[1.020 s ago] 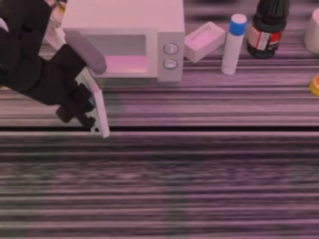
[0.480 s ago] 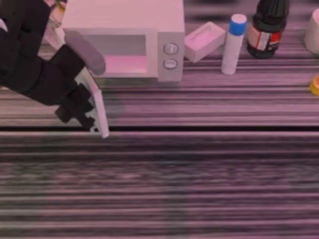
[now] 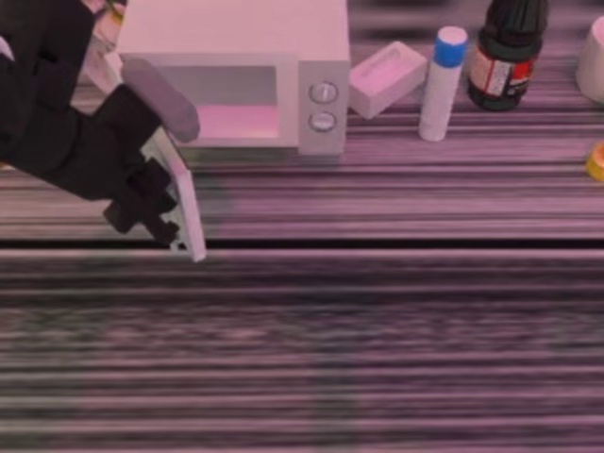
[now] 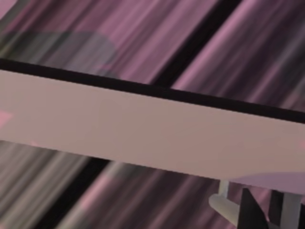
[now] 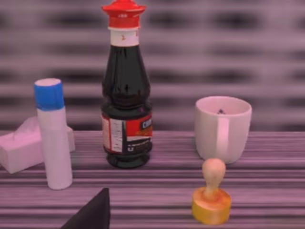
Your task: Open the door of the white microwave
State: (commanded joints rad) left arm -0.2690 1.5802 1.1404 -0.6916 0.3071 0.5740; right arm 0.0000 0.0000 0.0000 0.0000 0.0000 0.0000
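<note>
- The white microwave (image 3: 236, 75) sits at the upper left of the top view, its door (image 3: 186, 203) swung wide open and jutting edge-on toward the table's (image 3: 377, 330) broad bare middle.
- The left hand (image 3: 151, 215) is clenched on the door near its free edge.
- At the upper right, just beside the microwave, stand a small white box (image 3: 387, 78), a blue-capped tube (image 3: 442, 85) and a dark bottle (image 3: 508, 52).
- Against half a second ago, door and hand have barely shifted.
- The right arm is out of the top view.
</note>
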